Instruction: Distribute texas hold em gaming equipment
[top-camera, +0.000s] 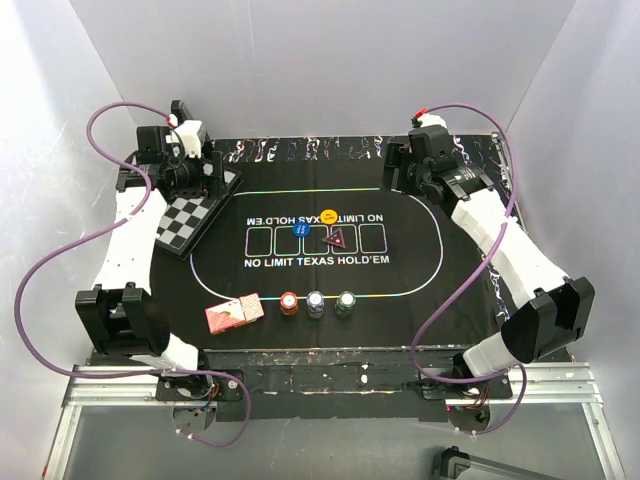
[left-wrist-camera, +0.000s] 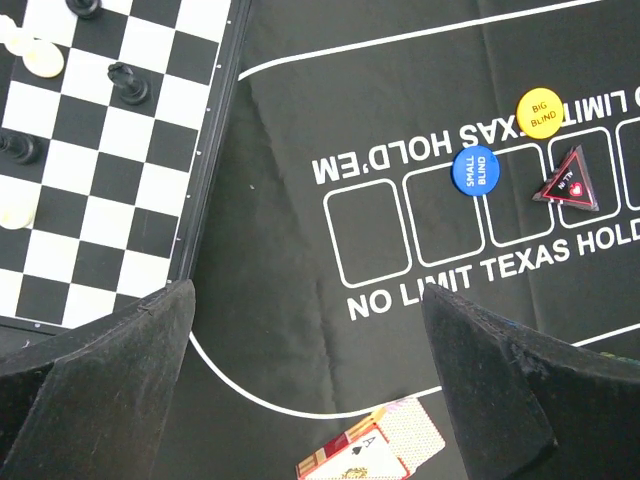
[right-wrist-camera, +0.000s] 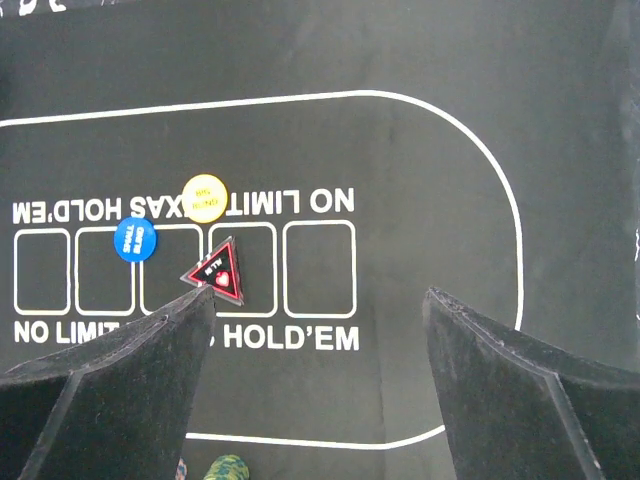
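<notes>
Left hand up over the far-left corner, fingers spread wide, gripping nothing. Same deal with the right hand at the far-right end: fingers apart, nothing between them.

Around them:
- Black printed mat covering most of the bench.
- Black-and-white chessboard lying on the mat's far-left edge, right under the left hand.
- A few black and white chess pieces on it, too cropped to count properly.
- Purple cables looping along both arms.

Poker gear, counted:
- One pile of red-pink-backed cards near the mat's front edge, an "A" with a spade showing in the left wrist view.
- Three chip stacks in a row just right of the cards: red, blue-white, green.
- One blue disc reading "SMALL BLIND", on the top line of the outlined boxes.
- One yellow disc reading "BIG BLIND", on the upside-down lettering.
- One dark-red triangle marker inside the fourth of five boxes, text too small to read.

"NO LIMIT TEXAS HOLD'EM" printed twice on the mat, once upright and once flipped.
</notes>
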